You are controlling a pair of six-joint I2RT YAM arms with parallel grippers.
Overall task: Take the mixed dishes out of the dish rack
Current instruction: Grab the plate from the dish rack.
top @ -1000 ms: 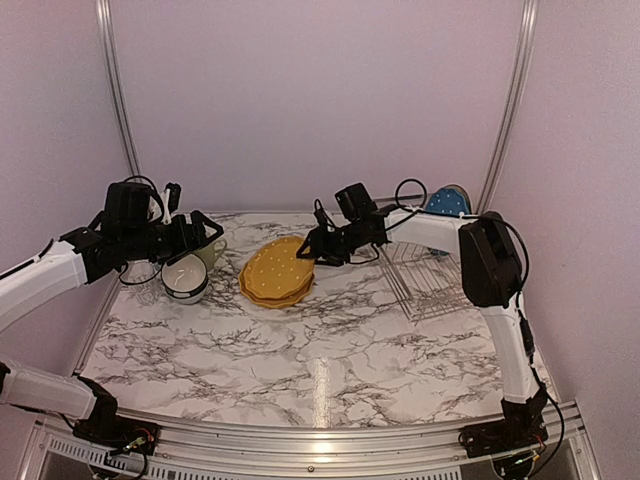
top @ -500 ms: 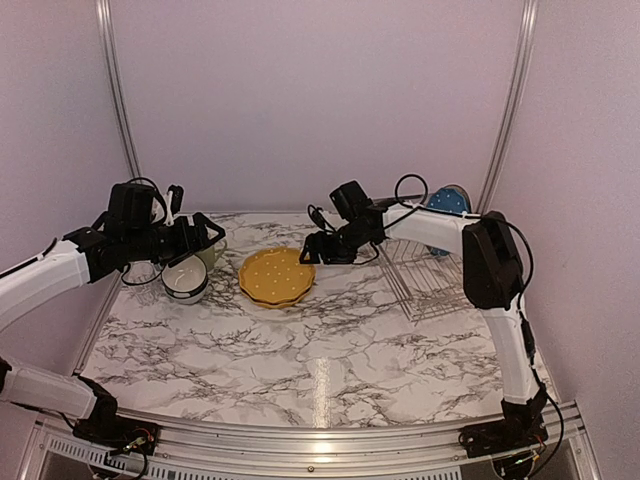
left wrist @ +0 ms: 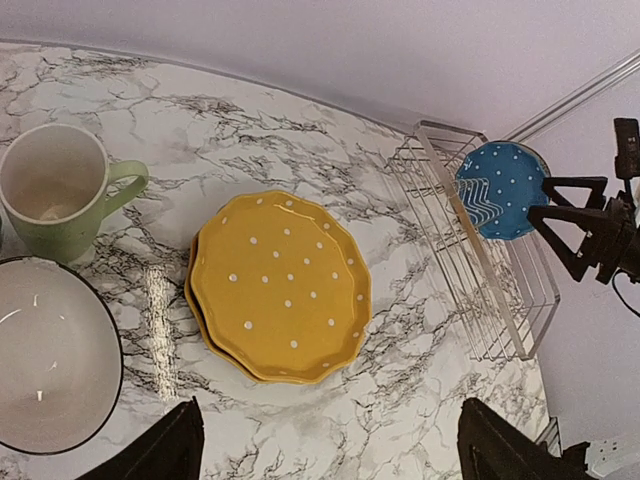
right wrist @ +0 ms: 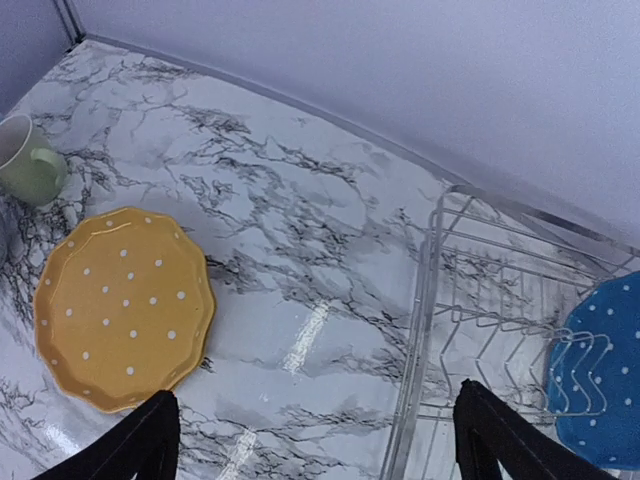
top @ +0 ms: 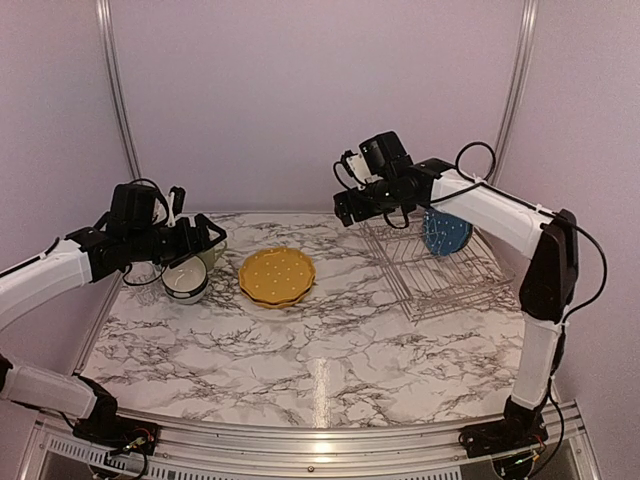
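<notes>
I saw the left gripper (top: 205, 232) and right gripper (top: 352, 212) both spread, empty (plates (top: 277, 275) at the rack's (top: 440, 290) nine o'clock).

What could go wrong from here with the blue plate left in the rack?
The blue plate stands on edge between wires of the dish rack; the open right gripper could snag a wire or tip it. The yellow plates sit slightly offset, so another plate stacked there might rest unevenly.

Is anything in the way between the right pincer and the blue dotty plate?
No dish blocks it. The open right pincer hangs by the dish rack's left edge. The blue dotted plate stands at its far end, with only rack wires around it.
</notes>
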